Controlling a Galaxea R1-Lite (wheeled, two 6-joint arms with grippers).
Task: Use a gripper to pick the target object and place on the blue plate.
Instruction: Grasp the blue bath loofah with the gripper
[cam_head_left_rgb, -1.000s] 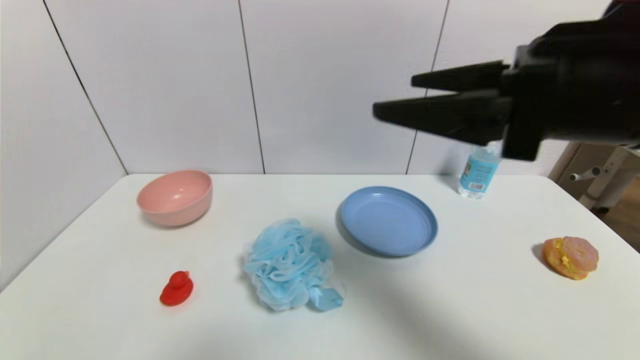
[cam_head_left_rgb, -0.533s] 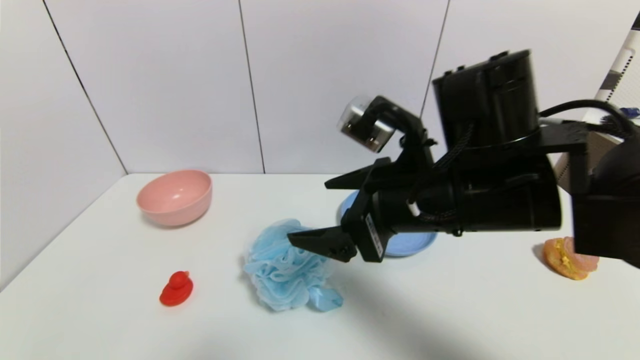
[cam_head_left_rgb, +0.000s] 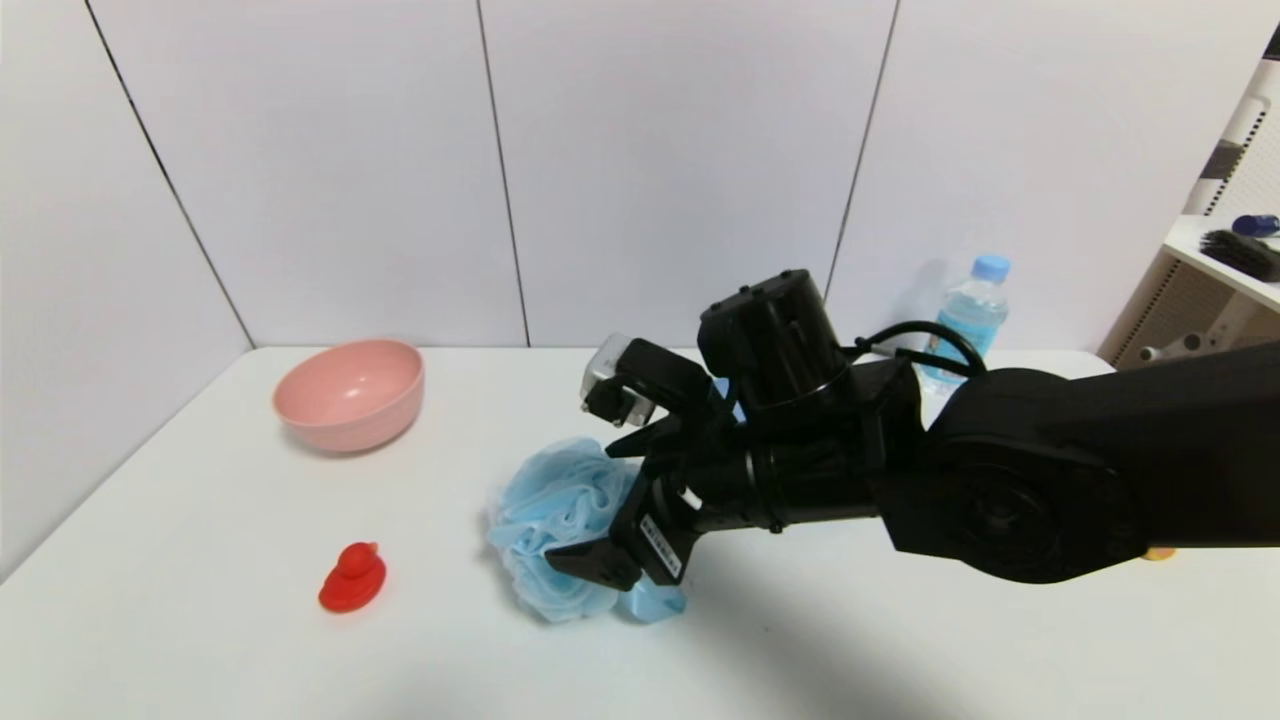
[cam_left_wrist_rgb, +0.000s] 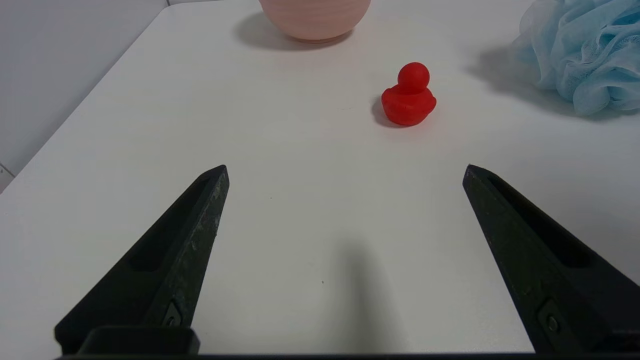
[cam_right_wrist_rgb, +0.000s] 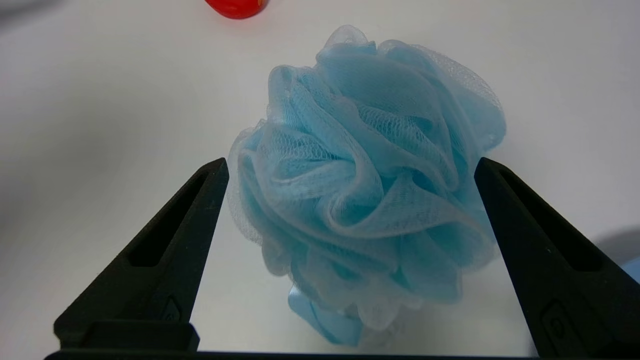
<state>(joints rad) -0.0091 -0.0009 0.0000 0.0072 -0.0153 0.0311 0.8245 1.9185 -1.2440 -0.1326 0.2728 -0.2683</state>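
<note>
The right gripper (cam_head_left_rgb: 610, 505) is seen low over the middle of the white table (cam_head_left_rgb: 200, 560), its fingers spread wide on either side of the light blue bath pouf (cam_head_left_rgb: 560, 510). In the right wrist view the pouf (cam_right_wrist_rgb: 365, 200) fills the gap between the two black fingers (cam_right_wrist_rgb: 165, 250); whether the tips actually touch the mesh cannot be told, though both lie at its outer ruffles. The pouf rests on the table, and a fold of its blue ribbon loop (cam_right_wrist_rgb: 327, 320) is seen beneath it, nearest the wrist camera.

In the head view the pouf's right half is partly covered by the gripper body and its fingers. The blue plate (cam_head_left_rgb: 728, 395) is almost wholly hidden behind the right arm; only a small sliver of blue is visible there, and a corner of it is cut off at the edge of the right wrist view. A water bottle (cam_head_left_rgb: 968, 315) is partly hidden by the arm near the back wall, and only a tiny orange edge of another object is seen under the arm.

The left gripper (cam_left_wrist_rgb: 345, 175) is not shown in the head view; in its own wrist view its fingers are held wide apart above bare table, with the red duck (cam_left_wrist_rgb: 409, 97) well ahead of them. The pink bowl (cam_head_left_rgb: 350, 392) stands at the back left, and is cut off in the left wrist view.
</note>
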